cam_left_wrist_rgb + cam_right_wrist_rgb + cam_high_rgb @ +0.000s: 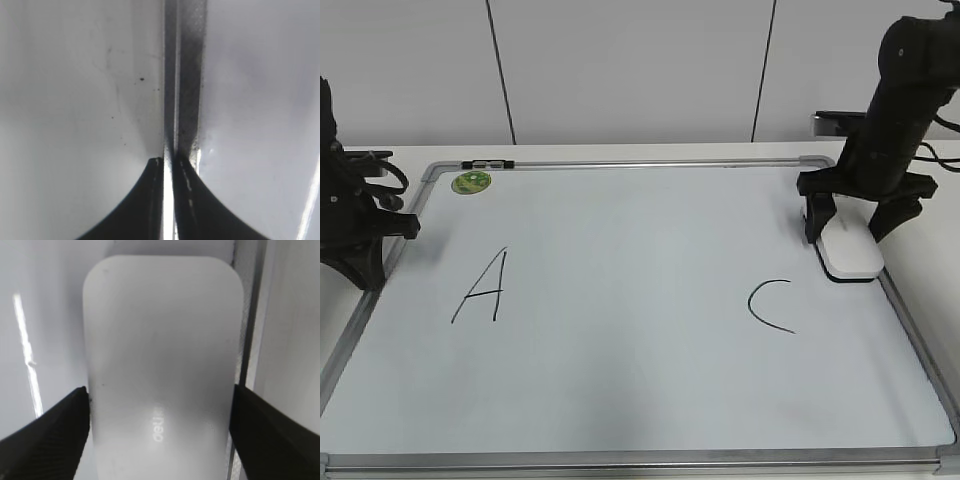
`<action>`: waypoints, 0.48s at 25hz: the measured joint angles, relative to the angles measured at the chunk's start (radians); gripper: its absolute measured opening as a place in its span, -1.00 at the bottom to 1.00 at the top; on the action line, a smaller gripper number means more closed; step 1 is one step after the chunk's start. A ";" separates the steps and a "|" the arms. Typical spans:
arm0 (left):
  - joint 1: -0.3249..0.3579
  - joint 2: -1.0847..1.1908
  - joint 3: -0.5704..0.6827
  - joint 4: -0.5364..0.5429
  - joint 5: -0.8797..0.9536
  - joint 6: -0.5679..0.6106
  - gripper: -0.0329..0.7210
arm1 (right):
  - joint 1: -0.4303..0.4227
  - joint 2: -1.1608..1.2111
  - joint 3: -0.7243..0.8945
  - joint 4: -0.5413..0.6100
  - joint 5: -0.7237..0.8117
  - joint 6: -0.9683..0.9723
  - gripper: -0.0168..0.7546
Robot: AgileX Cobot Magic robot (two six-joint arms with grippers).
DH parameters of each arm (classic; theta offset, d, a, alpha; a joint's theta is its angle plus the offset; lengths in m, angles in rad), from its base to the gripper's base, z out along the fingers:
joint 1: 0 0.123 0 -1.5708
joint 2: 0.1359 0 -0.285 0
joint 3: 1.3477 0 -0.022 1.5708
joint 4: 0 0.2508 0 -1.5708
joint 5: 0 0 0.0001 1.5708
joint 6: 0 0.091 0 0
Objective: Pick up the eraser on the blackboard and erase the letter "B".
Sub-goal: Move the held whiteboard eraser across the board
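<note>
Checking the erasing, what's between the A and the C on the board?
Nothing: between the A and the C the whiteboard is bare, exterior view.
</note>
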 joint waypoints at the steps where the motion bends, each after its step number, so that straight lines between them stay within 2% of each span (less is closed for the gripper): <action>1: 0.000 0.000 0.000 0.000 0.000 0.000 -0.85 | 0.000 0.000 -0.012 0.000 0.015 0.000 0.77; 4: 0.000 0.000 0.000 0.000 0.001 0.000 -0.84 | 0.000 0.000 -0.052 0.000 0.048 0.000 0.78; 7: 0.000 -0.008 0.000 0.000 -0.001 0.000 -0.70 | 0.000 0.000 -0.099 0.000 0.079 0.000 0.78; 9: 0.000 -0.029 0.004 0.004 -0.004 0.002 -0.44 | 0.000 0.000 -0.128 -0.001 0.083 0.003 0.78; 12: 0.000 -0.089 0.004 0.016 -0.022 0.002 0.07 | 0.000 0.000 -0.156 -0.005 0.087 0.021 0.78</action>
